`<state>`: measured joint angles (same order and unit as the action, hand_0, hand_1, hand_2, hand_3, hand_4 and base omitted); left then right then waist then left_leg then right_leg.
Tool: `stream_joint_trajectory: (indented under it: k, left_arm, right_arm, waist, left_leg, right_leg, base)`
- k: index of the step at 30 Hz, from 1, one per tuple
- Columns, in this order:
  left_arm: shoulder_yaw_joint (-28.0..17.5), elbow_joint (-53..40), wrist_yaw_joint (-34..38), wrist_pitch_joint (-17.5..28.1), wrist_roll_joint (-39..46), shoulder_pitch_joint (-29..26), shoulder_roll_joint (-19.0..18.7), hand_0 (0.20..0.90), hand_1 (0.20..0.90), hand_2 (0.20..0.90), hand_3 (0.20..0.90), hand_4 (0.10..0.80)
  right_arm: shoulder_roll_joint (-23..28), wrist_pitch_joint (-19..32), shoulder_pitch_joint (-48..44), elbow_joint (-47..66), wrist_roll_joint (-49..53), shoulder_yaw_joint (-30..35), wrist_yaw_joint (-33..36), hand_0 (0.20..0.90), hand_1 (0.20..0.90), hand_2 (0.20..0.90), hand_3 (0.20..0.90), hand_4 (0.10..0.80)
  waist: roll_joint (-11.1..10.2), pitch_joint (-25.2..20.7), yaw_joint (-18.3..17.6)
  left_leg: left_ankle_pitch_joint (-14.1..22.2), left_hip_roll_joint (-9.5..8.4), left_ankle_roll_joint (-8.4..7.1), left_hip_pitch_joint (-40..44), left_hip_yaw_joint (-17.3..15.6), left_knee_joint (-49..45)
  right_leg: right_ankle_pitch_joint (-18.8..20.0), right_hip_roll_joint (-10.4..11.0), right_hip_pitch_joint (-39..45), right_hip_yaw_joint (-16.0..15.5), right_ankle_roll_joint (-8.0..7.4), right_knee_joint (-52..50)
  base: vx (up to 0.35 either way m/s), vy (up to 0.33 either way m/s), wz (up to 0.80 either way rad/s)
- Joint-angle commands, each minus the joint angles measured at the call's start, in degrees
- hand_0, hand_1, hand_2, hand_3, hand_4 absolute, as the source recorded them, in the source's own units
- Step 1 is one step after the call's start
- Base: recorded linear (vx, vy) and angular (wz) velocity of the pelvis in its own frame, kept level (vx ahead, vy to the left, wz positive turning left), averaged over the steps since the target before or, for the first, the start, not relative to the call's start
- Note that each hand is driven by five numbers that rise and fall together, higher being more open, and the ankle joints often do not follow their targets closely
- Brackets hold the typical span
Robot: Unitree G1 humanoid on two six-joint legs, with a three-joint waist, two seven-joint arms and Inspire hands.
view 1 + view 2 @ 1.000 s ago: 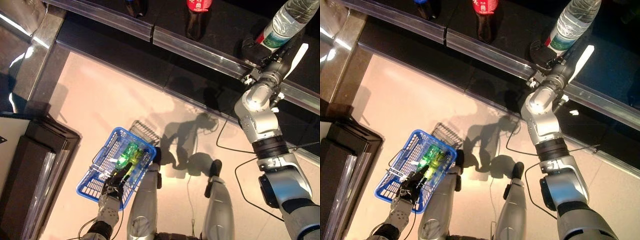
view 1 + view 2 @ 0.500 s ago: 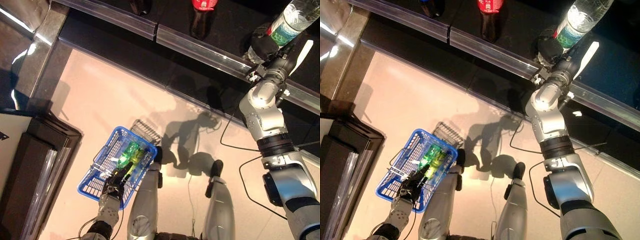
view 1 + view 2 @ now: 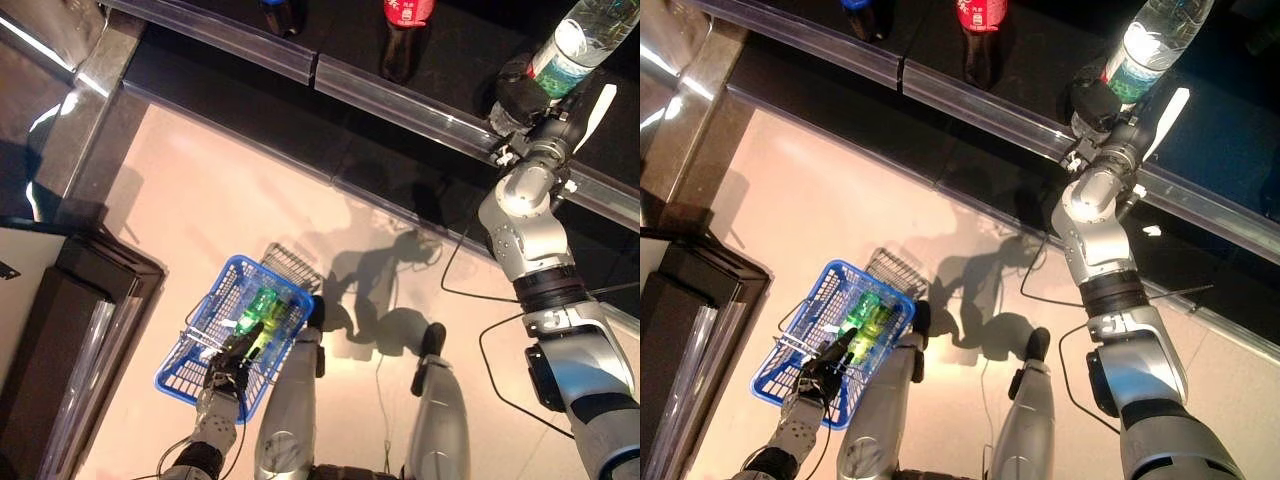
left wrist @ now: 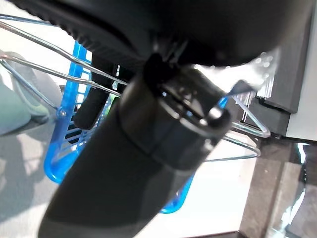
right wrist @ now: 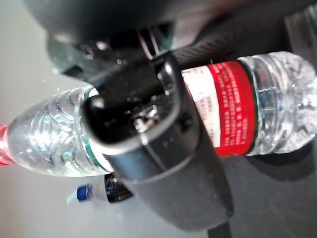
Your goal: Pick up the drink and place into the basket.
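A clear water bottle (image 3: 575, 40) with a red and green label stands on the dark shelf at the far right. My right hand (image 3: 515, 95) is at its lower part. In the right wrist view the thumb (image 5: 163, 148) curls over the bottle's red label (image 5: 230, 106), so the hand is shut on it. Low on my left hangs a blue wire basket (image 3: 200, 315). My left hand (image 3: 228, 372) is curled round its wire handles (image 4: 237, 136). A green bottle (image 3: 258, 305) lies inside the basket.
A cola bottle (image 3: 405, 20) with a red label and a dark bottle (image 3: 278, 10) stand further left on the shelf. A metal rail (image 3: 400, 95) runs along the shelf's front edge. A dark cabinet (image 3: 70, 330) stands at my left.
My right hand has reached further up onto the water bottle and closed round its lower part. The left hand and the basket have stayed where they were.
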<state>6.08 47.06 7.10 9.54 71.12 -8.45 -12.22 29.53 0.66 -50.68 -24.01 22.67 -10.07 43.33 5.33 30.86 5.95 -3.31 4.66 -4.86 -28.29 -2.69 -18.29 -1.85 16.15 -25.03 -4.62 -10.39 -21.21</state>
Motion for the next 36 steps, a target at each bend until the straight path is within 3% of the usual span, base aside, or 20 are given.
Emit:
stream_joint_trajectory:
  k: [1, 4, 8, 9, 15, 22, 23, 26, 31, 36]
  left_arm:
    - [-0.9, -13.4, -5.0, 8.4, 0.2, 3.3, -2.0, 0.300, 0.300, 0.300, 0.200, 0.100]
    - [-0.9, -18.0, -6.2, 10.3, -2.3, 4.3, -2.7, 0.300, 0.300, 0.300, 0.200, 0.100]
    - [0.5, -32.8, -4.5, 12.2, -11.5, 6.3, -5.2, 0.300, 0.300, 0.300, 0.200, 0.100]
    - [0.9, -37.7, -4.9, 11.4, -13.8, 6.9, -6.2, 0.300, 0.300, 0.300, 0.200, 0.100]
    - [3.0, -47.4, -5.7, 8.6, -17.3, 8.4, -8.5, 0.300, 0.300, 0.300, 0.200, 0.100]
    - [3.6, -52.1, -6.8, 6.5, -19.7, 9.8, -9.8, 0.300, 0.300, 0.300, 0.200, 0.100]
    - [4.3, -55.3, -7.2, 6.1, -24.1, 10.2, -11.6, 0.300, 0.300, 0.300, 0.200, 0.100]
    - [5.0, -59.0, -11.3, 5.4, -22.5, 10.1, -13.2, 0.300, 0.300, 0.300, 0.200, 0.100]
    - [7.1, -65.2, -16.3, 6.4, -20.1, 8.4, -15.0, 0.300, 0.300, 0.300, 0.200, 0.100]
    - [7.2, -67.6, -15.5, 9.4, -23.3, 6.5, -16.5, 0.300, 0.300, 0.300, 0.200, 0.100]
  right_arm:
    - [6.2, 3.1, -4.1, 17.9, -10.2, -0.3, -5.6, 0.300, 0.300, 0.300, 0.200, 0.100]
    - [5.1, 4.8, 1.7, 23.9, -9.8, 0.6, -10.0, 0.300, 0.300, 0.300, 0.200, 0.100]
    - [1.6, 6.6, 11.7, 34.1, -9.1, -0.1, -17.7, 0.300, 0.300, 0.300, 0.200, 0.100]
    - [0.9, 7.3, 14.1, 36.0, -6.2, -0.3, -20.7, 0.300, 0.300, 0.300, 0.200, 0.100]
    - [-1.8, 6.3, 17.8, 40.3, -3.4, -4.5, -25.3, 0.300, 0.300, 0.300, 0.200, 0.100]
    - [-4.3, 3.4, 18.1, 40.6, -1.5, -8.7, -26.0, 0.300, 0.300, 0.300, 0.200, 0.100]
    - [-5.1, 2.8, 18.0, 40.4, 0.0, -10.1, -26.0, 0.300, 0.300, 0.300, 0.200, 0.100]
    - [-6.5, 2.8, 17.9, 39.8, 0.4, -12.7, -24.9, 0.300, 0.300, 0.300, 0.200, 0.100]
    - [-9.2, 2.9, 16.9, 36.1, -1.1, -16.2, -22.8, 0.300, 0.300, 0.300, 0.200, 0.100]
    - [-11.1, 1.6, 17.0, 32.1, -1.9, -18.7, -21.7, 0.300, 0.300, 0.300, 0.200, 0.100]
  waist:
    - [0.4, -1.1, -1.5]
    - [-0.2, -1.1, -2.2]
    - [-1.1, -1.1, -2.7]
    - [-1.4, -1.2, -2.4]
    - [-2.5, -4.9, -0.9]
    - [-3.1, -7.8, 1.1]
    - [-3.3, -8.6, 2.2]
    - [-3.2, -8.9, 3.7]
    - [-3.2, -8.6, 5.8]
    - [-3.3, -8.8, 7.1]
  left_leg:
    - [2.2, -0.18, 1.68, 3.4, 2.1, -5.0]
    - [1.7, 0.52, 1.27, 4.5, 2.1, -5.9]
    - [0.9, 1.64, 0.67, 9.0, 1.6, -5.9]
    - [1.1, 1.83, 0.50, 11.2, 1.8, -5.5]
    - [1.2, 2.13, 0.27, 15.7, 2.2, -2.6]
    - [1.5, 1.71, 0.34, 18.7, 3.3, 0.1]
    - [1.9, 1.29, 0.49, 19.2, 4.2, 0.8]
    - [2.7, 0.60, 0.73, 19.5, 5.1, 1.9]
    - [2.7, -0.06, 0.69, 19.4, 6.5, 2.4]
    - [2.5, -0.22, 0.65, 19.4, 7.5, 2.6]
  right_leg:
    - [-1.4, -3.8, 2.8, -0.4, 8.38, -2.4]
    - [-2.0, -4.0, 4.5, -0.4, 8.78, -2.9]
    - [-3.1, -4.1, 10.5, -1.1, 9.38, -2.6]
    - [-3.5, -4.0, 13.3, -1.5, 9.47, -2.1]
    - [-3.4, -3.6, 19.7, -3.5, 9.12, 1.6]
    - [-3.4, -3.5, 24.0, -5.1, 8.68, 4.3]
    - [-3.3, -3.4, 25.2, -5.5, 8.47, 5.1]
    - [-3.2, -2.9, 26.2, -6.5, 7.94, 5.6]
    - [-3.0, -2.2, 27.5, -8.4, 7.10, 6.1]
    - [-2.9, -1.9, 28.7, -9.7, 6.50, 6.8]
  base:
    - [-0.046, -0.001, -0.07]
    - [-0.048, -0.006, -0.04]
    - [0.000, 0.000, 0.00]
    - [0.026, -0.014, 0.03]
    - [0.059, -0.010, 0.10]
    - [0.092, -0.001, 0.10]
    - [0.085, -0.022, 0.20]
    - [0.042, -0.017, 0.23]
    - [-0.004, -0.037, 0.33]
    - [0.027, -0.029, 0.23]
